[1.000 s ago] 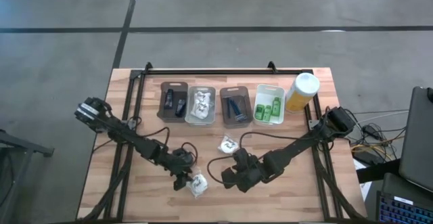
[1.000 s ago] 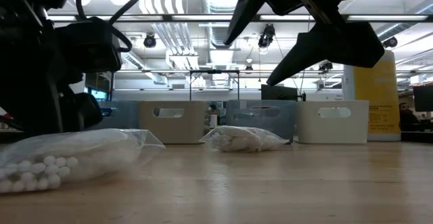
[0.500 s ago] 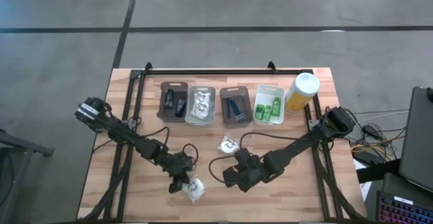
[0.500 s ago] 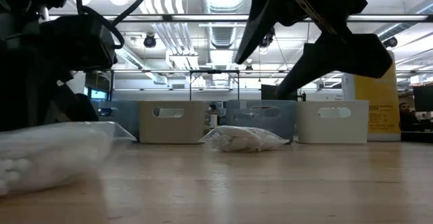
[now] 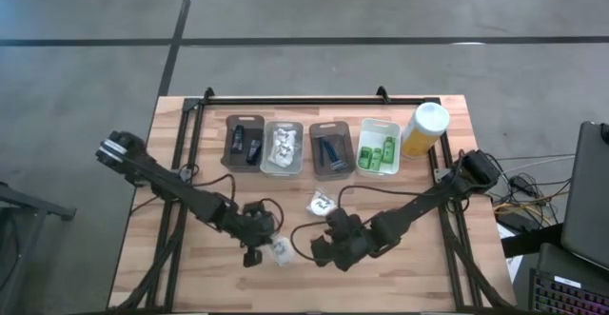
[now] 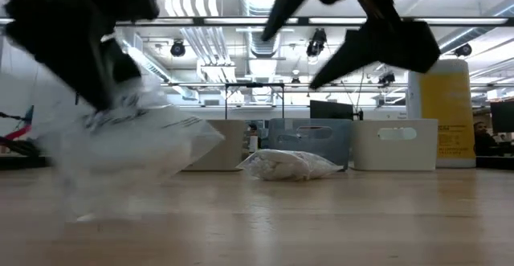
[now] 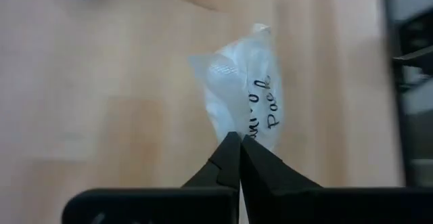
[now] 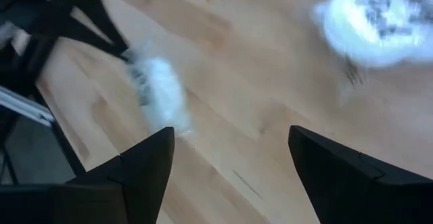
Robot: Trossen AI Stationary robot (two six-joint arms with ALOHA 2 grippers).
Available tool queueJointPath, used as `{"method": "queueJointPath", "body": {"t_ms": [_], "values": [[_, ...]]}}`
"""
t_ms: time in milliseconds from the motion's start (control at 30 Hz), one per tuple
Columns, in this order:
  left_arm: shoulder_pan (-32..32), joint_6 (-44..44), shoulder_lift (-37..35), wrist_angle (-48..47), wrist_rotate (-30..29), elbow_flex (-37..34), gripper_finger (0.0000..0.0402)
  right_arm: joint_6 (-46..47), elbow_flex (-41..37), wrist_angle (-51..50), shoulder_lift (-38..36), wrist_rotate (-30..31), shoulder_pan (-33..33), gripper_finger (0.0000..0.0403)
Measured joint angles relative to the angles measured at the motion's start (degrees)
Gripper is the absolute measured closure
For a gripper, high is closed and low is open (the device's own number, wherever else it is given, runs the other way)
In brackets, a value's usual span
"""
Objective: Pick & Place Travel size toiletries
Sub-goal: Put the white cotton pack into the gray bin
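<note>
A white crinkly packet with dark print [image 7: 242, 92] is in my left gripper [image 7: 238, 141], which is shut on it near the table's front middle [image 5: 259, 250]. The low view shows this packet [image 6: 136, 141] blurred and raised off the wood. A second white packet [image 5: 322, 202] lies flat on the table farther back, also seen in the low view [image 6: 285, 165]. My right gripper [image 5: 324, 248] hovers open just right of the held packet, with nothing between its fingers [image 8: 230, 156]. My left gripper pinches the packet's near end [image 7: 253, 130], beside the dark print, between its two fingertips. The fingers slant down at it from the table's left. The rest of the packet sticks out beyond the tips, and it looks lifted clear of the table.
Several trays stand in a row at the back: dark tubes [image 5: 231, 144], white packets [image 5: 266, 151], dark-blue tubes [image 5: 315, 153], green bottles [image 5: 362, 151]. A tall yellow bottle with a white cap [image 5: 424, 129] stands to their right. The two arms' grippers are close together.
My left gripper has shut on the near packet and raised it off the table, carrying it a little toward the far edge. The packet, which lay flat on the wood, now hangs from the fingertips. My right gripper has stayed open beside it.
</note>
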Motion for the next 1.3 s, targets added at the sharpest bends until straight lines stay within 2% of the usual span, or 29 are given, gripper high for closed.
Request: {"method": "queueJointPath", "body": {"t_ms": [133, 300, 467, 567, 767, 967, 1100, 1300], "values": [[0.17, 4.51, -2.76, -15.49, -7.90, 7.67, 0.0400, -3.63, 1.84, -0.58, -3.65, 5.76, 0.02, 0.0123], [2.44, 12.38, -4.62, -31.57, -14.96, 17.77, 0.0400, -3.83, 2.50, -6.87, -8.40, 12.56, 0.31, 0.0139], [7.50, 23.43, -4.28, -45.36, -19.98, 28.37, 0.0400, -1.31, 2.49, -12.70, -12.57, 17.74, 2.04, 0.0150], [12.12, 30.33, -3.88, -49.91, -22.72, 33.16, 0.0400, -0.15, 2.45, -14.63, -12.80, 18.28, 2.85, 0.0150], [24.07, 46.93, -3.79, -50.67, -22.94, 36.03, 0.0401, 5.76, 2.40, -15.07, -12.38, 22.40, 5.27, 0.0135], [34.22, 57.71, -3.75, -48.94, -18.37, 33.76, 0.0401, 12.58, 2.38, -16.04, -12.13, 27.06, 7.19, 0.0121], [37.75, 61.30, -2.56, -45.97, -14.41, 31.74, 0.0401, 16.19, 2.38, -18.01, -12.13, 28.17, 7.42, 0.0113], [38.21, 67.98, 1.35, -42.53, -11.53, 28.25, 0.0401, 21.72, 2.12, -20.40, -12.13, 28.33, 7.02, 0.0104]]}}
